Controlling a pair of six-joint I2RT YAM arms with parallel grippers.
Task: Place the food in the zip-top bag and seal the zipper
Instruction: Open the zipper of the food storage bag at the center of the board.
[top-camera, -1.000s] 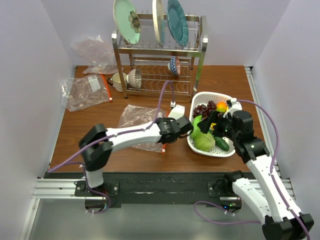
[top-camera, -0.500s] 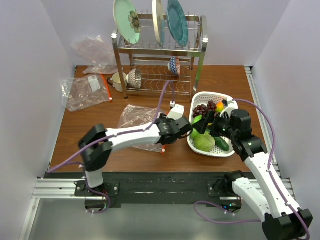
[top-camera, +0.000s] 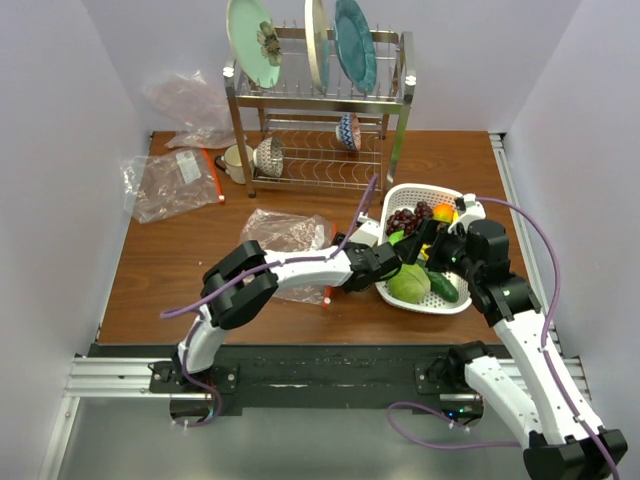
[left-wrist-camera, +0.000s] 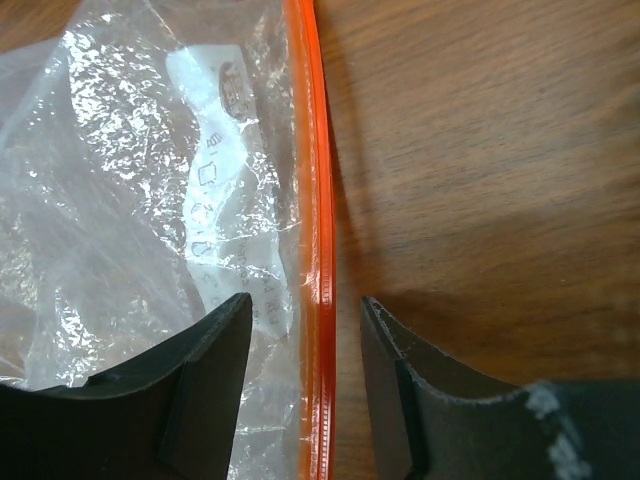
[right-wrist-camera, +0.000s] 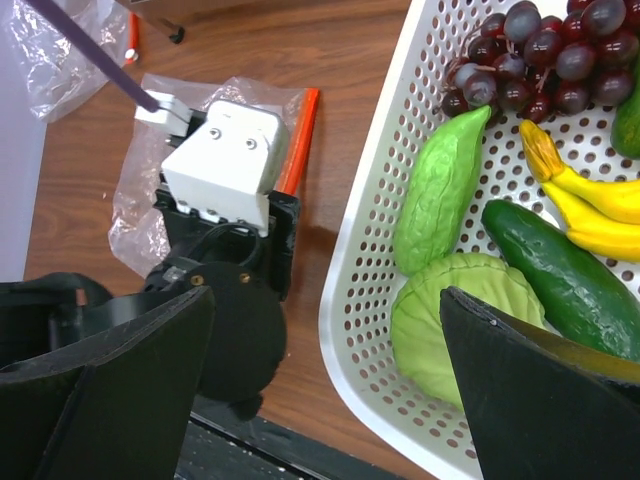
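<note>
**Zipper lines up through left gripper, not pinched**

Zip-top bag (top-camera: 285, 232) lies flat on the table (top-camera: 180, 270), left of the basket (top-camera: 400, 195). Zipper (left-wrist-camera: 320, 200) runs lengthwise through the left gripper (left-wrist-camera: 305, 305). Its jaws are apart on either side, probably not touching. Right gripper (right-wrist-camera: 327, 295) is wide apart and empty, with the cabbage (right-wrist-camera: 450, 320) directly below. The right arm is nearer the food.

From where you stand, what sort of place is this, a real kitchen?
Probably a mock kitchen set up for testing, not a real one: a dish rack with plates stands on a wooden table, the basket holds plastic toy food, and bare white walls box it all in.
</note>
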